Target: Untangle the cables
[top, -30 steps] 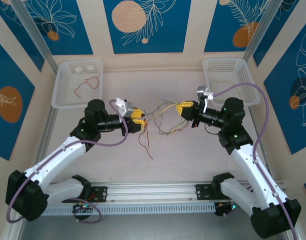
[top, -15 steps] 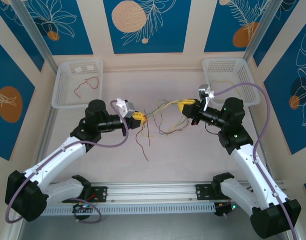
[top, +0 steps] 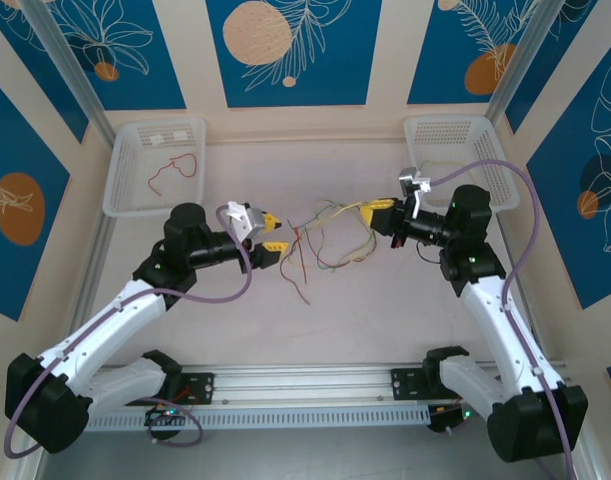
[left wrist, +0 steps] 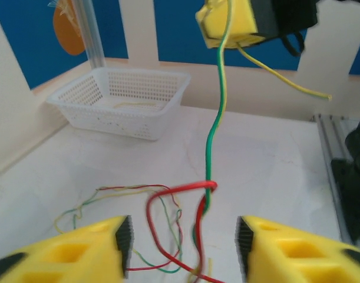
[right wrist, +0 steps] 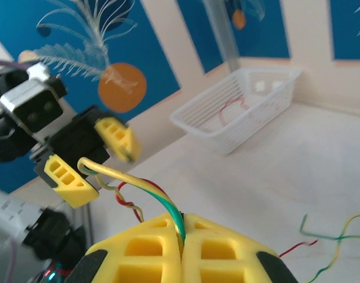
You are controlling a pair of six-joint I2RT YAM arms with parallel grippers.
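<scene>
Your left gripper has backed off, gaping and empty. The right gripper pinches the green cable, and the red cable seemingly loops round it.

The right gripper is pinching the cables, which are draping toward the left gripper, whose jaws are standing apart.

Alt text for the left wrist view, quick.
Open left fingers frame a red wire hooked around a green-yellow wire, which runs up into the shut right fingers. A white basket stands behind, left.
</scene>
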